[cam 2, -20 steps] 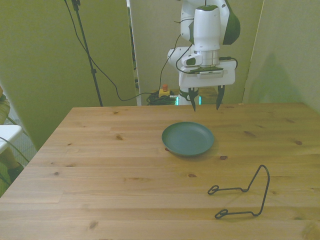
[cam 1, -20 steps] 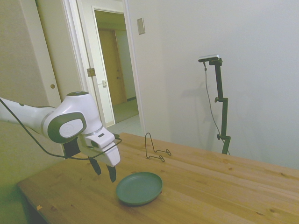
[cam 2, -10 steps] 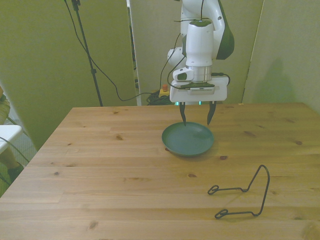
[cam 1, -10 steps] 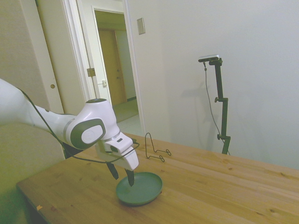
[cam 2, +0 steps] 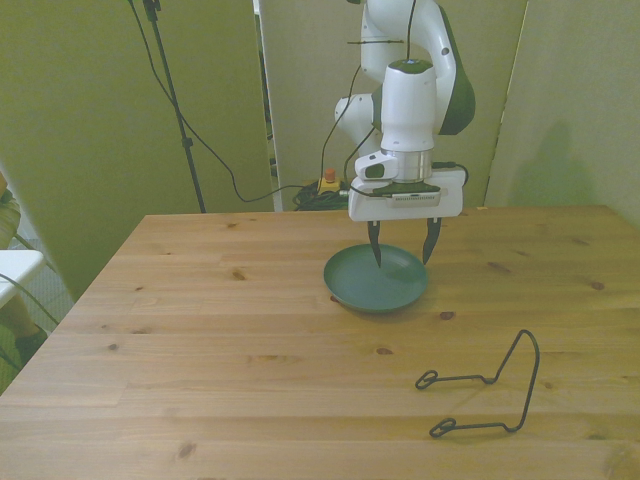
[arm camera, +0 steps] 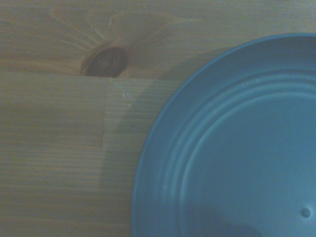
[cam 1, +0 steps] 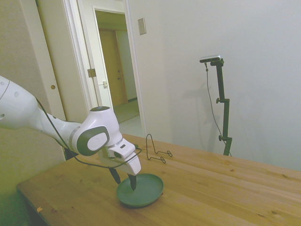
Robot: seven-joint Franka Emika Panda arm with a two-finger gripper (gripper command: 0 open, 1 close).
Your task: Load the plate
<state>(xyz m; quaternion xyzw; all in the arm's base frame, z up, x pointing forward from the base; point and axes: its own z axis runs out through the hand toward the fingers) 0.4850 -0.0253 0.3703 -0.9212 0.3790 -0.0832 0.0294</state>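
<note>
On the worktop, by size:
Worktop (cam 2: 200, 330): pale wooden planks with dark knots; it carries the plate and the wire rack. One knot (arm camera: 104, 61) shows close up in the wrist view, just beside the plate's rim.
Arm (cam 1: 28, 113): white with dark joints, bent down over the worktop, a black cable looped along it.
Plate (cam 2: 375, 285): round, shallow, matte teal-green, lying flat on the wood near the worktop's far edge in the front view, at about the middle of its width. In the side view (cam 1: 143, 190) it sits toward the near corner. A raised rim runs all round; the wrist view (arm camera: 232, 148) shows faint concentric rings stepping down to a flat centre and one small dot on the surface. No mark or pattern is visible otherwise.
Pincer (cam 2: 403, 258): pointing straight down at the plate's far half, fingers spread fully apart and holding nothing. One fingertip is over the plate's inside, the other near the rim on the front view's right. Whether the tips touch the plate cannot be told.
Wire rack (cam 2: 485, 395): thin black wire, an upright loop with two flat feet, standing well apart from the plate, nearer the front view's right corner (cam 1: 155, 150).
</note>
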